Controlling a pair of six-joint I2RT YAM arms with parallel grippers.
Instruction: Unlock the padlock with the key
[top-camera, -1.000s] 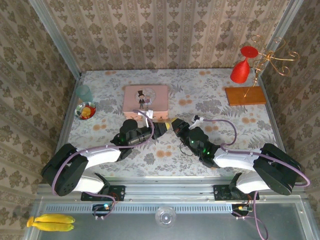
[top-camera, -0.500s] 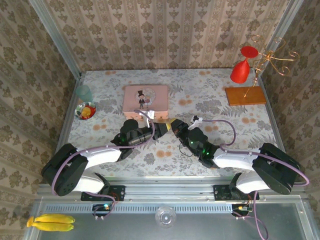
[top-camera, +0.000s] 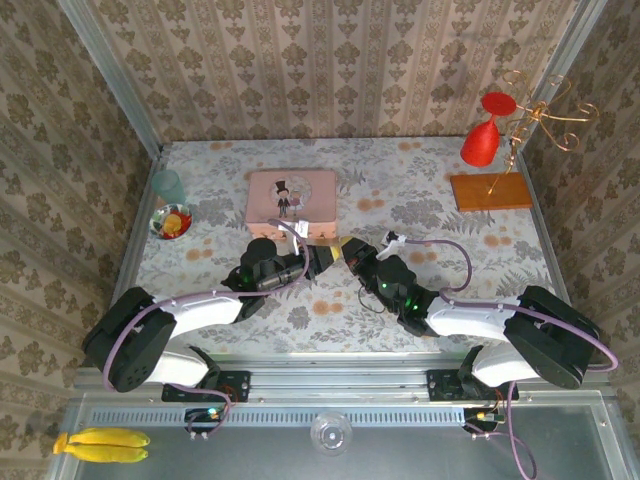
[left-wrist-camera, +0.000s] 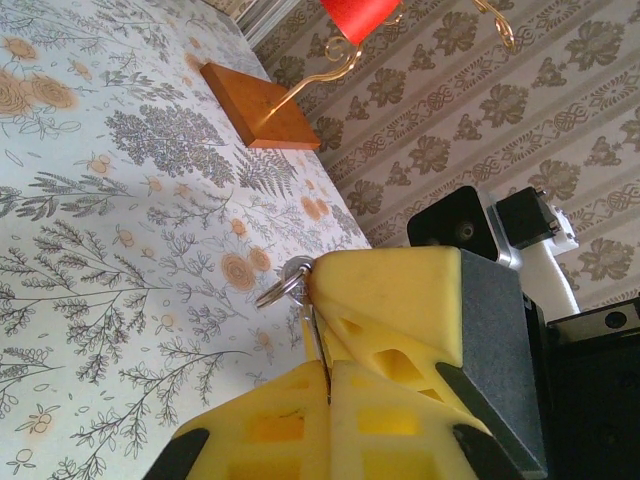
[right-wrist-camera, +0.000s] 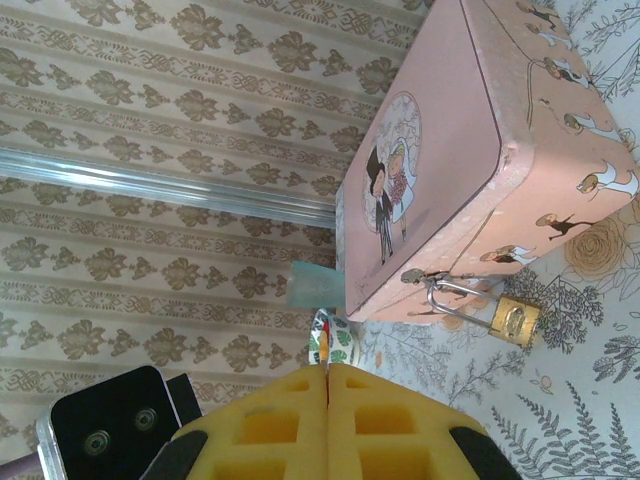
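The key (left-wrist-camera: 313, 322) is a thin silver blade with a ring (left-wrist-camera: 283, 283) at its head. My left gripper (left-wrist-camera: 328, 365) is shut on the blade's lower end. My right gripper (left-wrist-camera: 312, 278) is shut on the upper part by the ring. Both grippers, left (top-camera: 328, 256) and right (top-camera: 350, 250), meet tip to tip just in front of the pink tin (top-camera: 291, 197). The padlock (right-wrist-camera: 515, 320) is small and brass. It lies on the table with its silvery shackle (right-wrist-camera: 455, 296) through the hasp of the pink tin (right-wrist-camera: 430, 170), beyond my right gripper (right-wrist-camera: 327, 372).
A wooden base (top-camera: 490, 191) with a gold wire stand and a red glass (top-camera: 484, 140) sits at the back right. A small bowl (top-camera: 172, 221) and a teal cup (top-camera: 167, 184) stand at the left edge. Patterned walls close in three sides.
My left gripper has closed its fingers onto the key that my right gripper holds. Both arms have barely moved.
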